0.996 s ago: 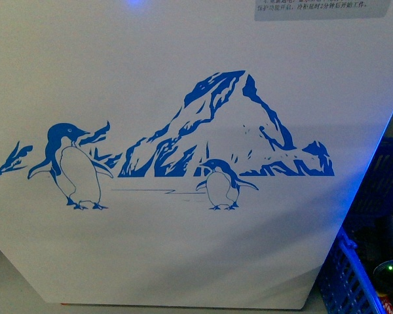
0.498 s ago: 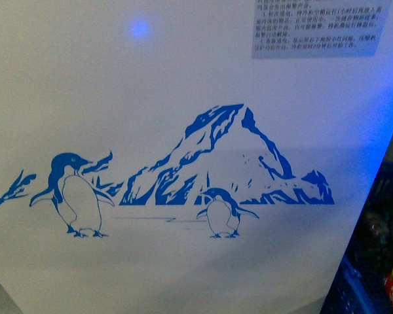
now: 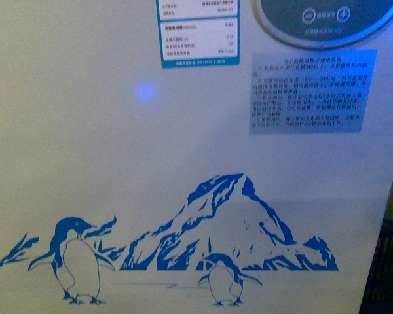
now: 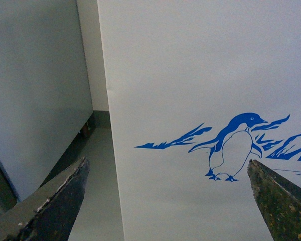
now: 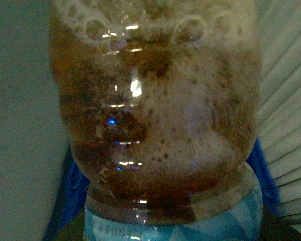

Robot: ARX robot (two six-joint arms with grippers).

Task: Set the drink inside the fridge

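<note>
Front view: white fridge [image 3: 65, 163] wall filling the frame, penguin-and-mountain picture [image 3: 229, 222] along the bottom, control panel [image 3: 327, 19] at upper right.
Left wrist view: grey floor [image 4: 95, 201] at lower left; left claw [image 4: 168, 163] spread wide, empty.
Right wrist view: drink bottle [image 5: 155, 115], brown and foamy, filling the frame; right claw unseen, state cannot be told.

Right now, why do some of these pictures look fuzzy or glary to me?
Front view: bluish and dim, a blue glow spot on the fridge, the printed notice too soft to read. Left wrist view: evenly lit, the penguin crisp. Right wrist view: the drink bottle fills the frame, blurred, with white glints.
</note>
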